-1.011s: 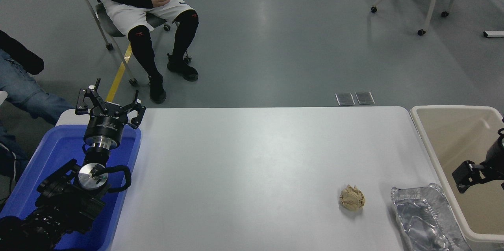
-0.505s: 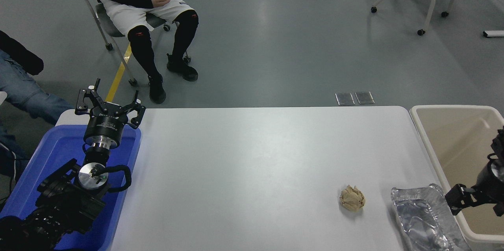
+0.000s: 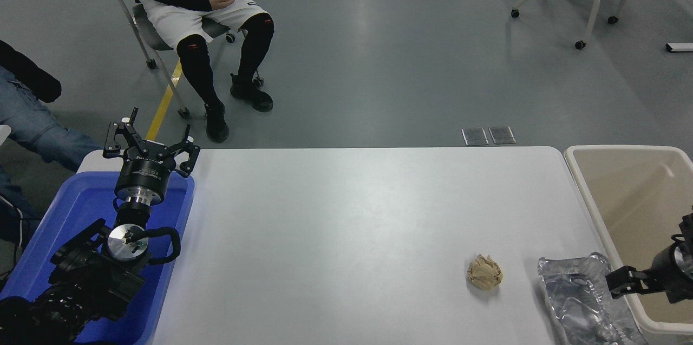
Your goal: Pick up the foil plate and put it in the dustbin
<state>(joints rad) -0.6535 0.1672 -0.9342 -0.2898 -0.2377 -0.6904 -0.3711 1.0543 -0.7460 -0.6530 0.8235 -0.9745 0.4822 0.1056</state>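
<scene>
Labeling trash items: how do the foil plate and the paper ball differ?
The foil plate is shiny silver, roughly rectangular and shallow; the paper ball is dull tan and rounded. The plate is larger. The plate lies beside the dustbin, the ball farther left. Both are crumpled and rest on the table.

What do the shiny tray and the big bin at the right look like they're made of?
The foil plate looks like thin aluminium foil: mirror-bright silver, wrinkled all over. The dustbin seems moulded plastic: matte cream, with a thick, smoothly rounded rim.
</scene>
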